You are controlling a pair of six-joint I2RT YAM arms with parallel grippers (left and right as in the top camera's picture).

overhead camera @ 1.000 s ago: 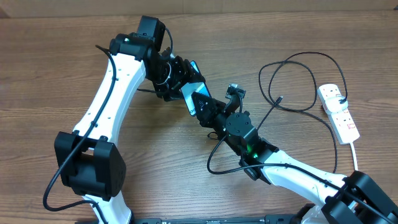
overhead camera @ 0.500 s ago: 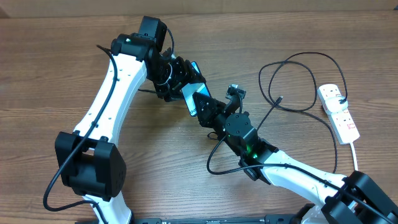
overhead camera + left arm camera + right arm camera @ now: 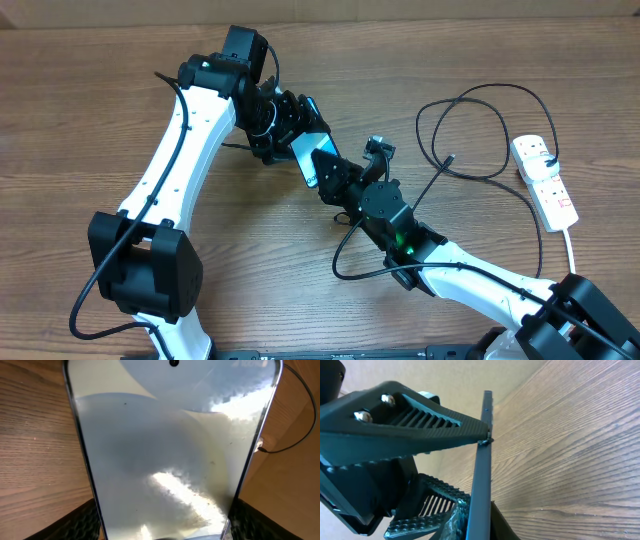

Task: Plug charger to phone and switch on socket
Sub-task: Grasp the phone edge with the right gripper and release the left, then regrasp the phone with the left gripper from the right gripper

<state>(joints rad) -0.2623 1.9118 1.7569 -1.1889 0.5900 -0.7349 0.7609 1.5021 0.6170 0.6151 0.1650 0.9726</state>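
Right wrist view: right gripper (image 3: 475,469) was nearly closed across the thin phone (image 3: 486,415), seen edge-on. Its fingertips sat at the bottom of the view, either side of the phone, so it read as a pinch on the phone. The wooden table (image 3: 580,460) ran off behind, and no cable was in this view

Left wrist view: the light-blue screen filled the picture, with ribbed black pads (image 3: 80,522) at both long edges near the bottom. Jaws were set wide, about the phone's width. Whether they pressed on it or only flanked it could not be told. A thin black cable crossed the far right corner, well apart from the phone

Overhead: both arms met mid-table. Left gripper (image 3: 297,135) was on the upper end of the phone, right gripper on the lower end, phone tilted between them. Its port end was hidden by the grippers

Farther right the charger (image 3: 490,86) lay looped on the table. Its connector tip (image 3: 451,158) was loose on the wood, near the right arm but well apart from the phone, with nothing touching it. The cable's other end reached the socket (image 3: 545,185) at the right edge, and the thick white cord (image 3: 572,240) trailed off toward the bottom. Red switches were too small to read as on or off

Progress judgement: early. Only the phone was in hand. Not yet done: connector picked up, connector pushed into the phone, socket switch pressed. Both grippers were at the phone, so one likely had to let go before it could fetch the tip
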